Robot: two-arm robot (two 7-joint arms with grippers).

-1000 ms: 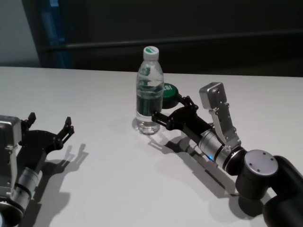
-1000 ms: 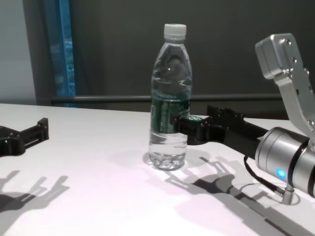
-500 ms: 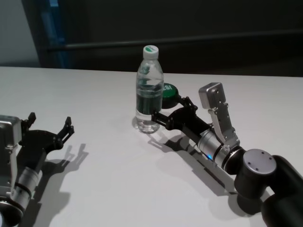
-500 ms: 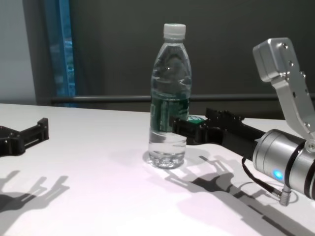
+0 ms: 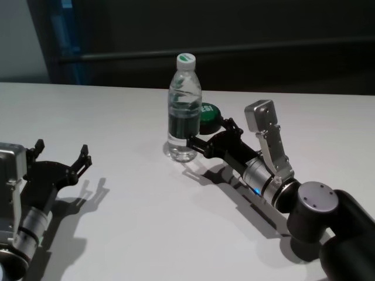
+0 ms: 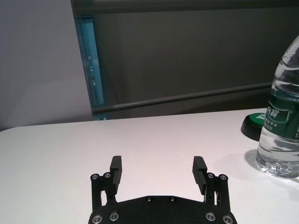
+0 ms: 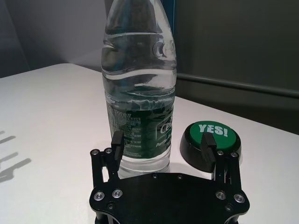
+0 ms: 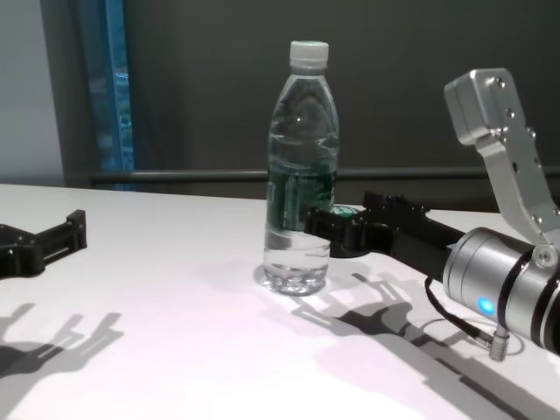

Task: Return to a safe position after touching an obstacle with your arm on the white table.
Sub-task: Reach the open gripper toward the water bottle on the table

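Observation:
The obstacle, a clear water bottle [image 5: 184, 111] with a white cap and dark green label, stands upright mid-way across the white table [image 5: 146, 228]. My right gripper [image 5: 208, 137] lies low on the table, open, with one fingertip [image 7: 117, 139] against the bottle's lower label [image 7: 140, 126]. The bottle [image 8: 299, 175] stands just past the finger ends, not held between them. My left gripper [image 5: 62, 151] rests open and empty near the table's left front, well away from the bottle [image 6: 282, 116].
A low black button with a green "YES!" top [image 7: 210, 136] sits just behind the bottle, beside my right gripper's other finger. The same button [image 5: 208, 114] shows in the head view. A dark wall and rail run behind the table's far edge.
My right arm has crept forward and to the left. The bottle has slid slightly left with it and stays upright. The left arm has not moved.

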